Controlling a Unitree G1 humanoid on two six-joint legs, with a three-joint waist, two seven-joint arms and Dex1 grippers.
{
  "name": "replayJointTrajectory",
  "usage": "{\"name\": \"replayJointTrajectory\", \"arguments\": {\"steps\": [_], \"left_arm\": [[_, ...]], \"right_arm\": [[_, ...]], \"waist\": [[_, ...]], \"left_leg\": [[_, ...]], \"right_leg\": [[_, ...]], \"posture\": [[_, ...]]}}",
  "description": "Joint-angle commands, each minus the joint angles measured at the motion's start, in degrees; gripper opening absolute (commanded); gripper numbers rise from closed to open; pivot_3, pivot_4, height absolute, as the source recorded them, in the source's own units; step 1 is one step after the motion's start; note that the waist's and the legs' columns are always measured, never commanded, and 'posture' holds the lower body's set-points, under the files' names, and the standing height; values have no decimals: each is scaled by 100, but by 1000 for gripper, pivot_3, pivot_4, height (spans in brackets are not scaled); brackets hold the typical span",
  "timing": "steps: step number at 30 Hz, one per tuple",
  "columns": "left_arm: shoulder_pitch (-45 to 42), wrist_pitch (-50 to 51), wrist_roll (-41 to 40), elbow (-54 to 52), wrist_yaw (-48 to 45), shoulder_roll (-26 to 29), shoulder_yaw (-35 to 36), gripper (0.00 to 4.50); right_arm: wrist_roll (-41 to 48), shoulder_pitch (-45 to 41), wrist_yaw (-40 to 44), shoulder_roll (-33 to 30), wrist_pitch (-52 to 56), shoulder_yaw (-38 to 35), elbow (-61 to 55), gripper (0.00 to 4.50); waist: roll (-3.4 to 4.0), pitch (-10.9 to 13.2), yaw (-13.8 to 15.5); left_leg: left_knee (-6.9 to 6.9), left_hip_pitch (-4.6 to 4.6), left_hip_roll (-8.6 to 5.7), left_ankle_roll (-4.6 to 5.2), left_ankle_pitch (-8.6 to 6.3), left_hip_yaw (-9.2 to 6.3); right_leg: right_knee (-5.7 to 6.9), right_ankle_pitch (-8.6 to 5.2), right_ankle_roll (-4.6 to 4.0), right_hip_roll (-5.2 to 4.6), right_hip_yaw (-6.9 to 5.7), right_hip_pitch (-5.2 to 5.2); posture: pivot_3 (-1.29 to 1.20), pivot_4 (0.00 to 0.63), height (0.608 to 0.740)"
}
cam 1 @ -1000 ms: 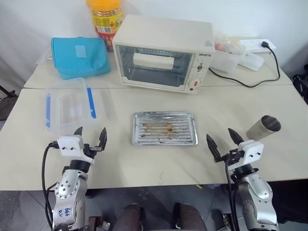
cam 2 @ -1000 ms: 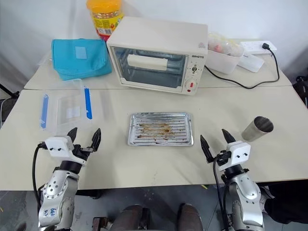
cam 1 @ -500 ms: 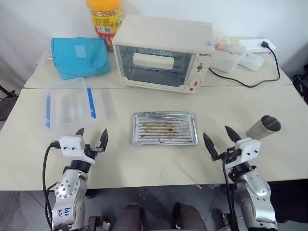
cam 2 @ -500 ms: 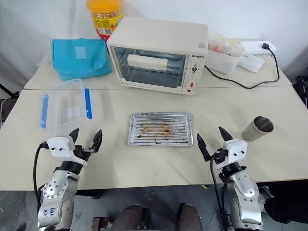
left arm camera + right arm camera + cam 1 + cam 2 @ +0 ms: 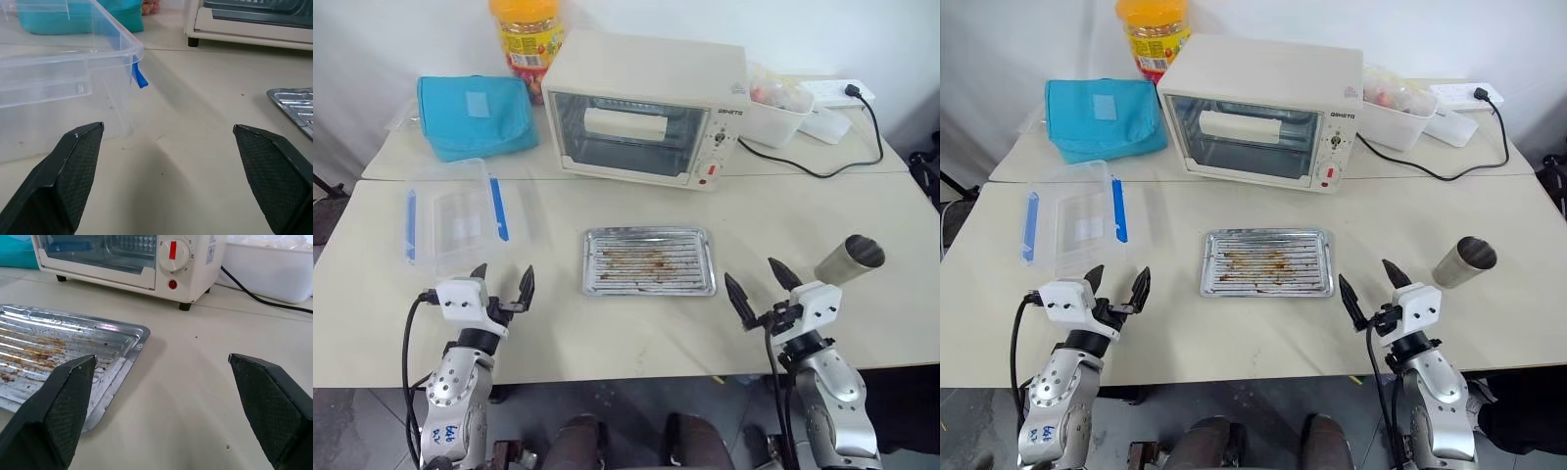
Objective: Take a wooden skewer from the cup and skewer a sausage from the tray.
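Left gripper (image 5: 501, 283) wide, empty, low over near-left counter (image 5: 636, 328), just near of clear plastic box (image 5: 455, 215). Right gripper (image 5: 756, 284) wide, empty, near right, between tray (image 5: 648, 261) and cup (image 5: 848, 258). Tray at counter centre, grease-stained. Cup upright at right edge, beyond right gripper. Toaster oven (image 5: 646, 108) far centre.
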Motion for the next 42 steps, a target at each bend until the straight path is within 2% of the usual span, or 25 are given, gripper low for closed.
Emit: {"name": "replayJointTrajectory", "arguments": {"steps": [1, 42], "left_arm": [[9, -67, 9, -225, 9, -17, -32, 4492], [35, -182, 61, -112, -3, -6, -77, 4492]], "right_arm": [[10, 64, -2, -42, -9, -8, -288, 4500], [-38, 34, 13, -24, 181, 118, -387, 4500]], "waist": [[0, 0, 2], [0, 0, 1]], "left_leg": [[0, 0, 0, 0, 0, 0], [0, 0, 0, 0, 0, 0]], "right_leg": [[0, 0, 0, 0, 0, 0], [0, 0, 0, 0, 0, 0]], "posture": [[0, 150, 740], [0, 150, 740]]}}
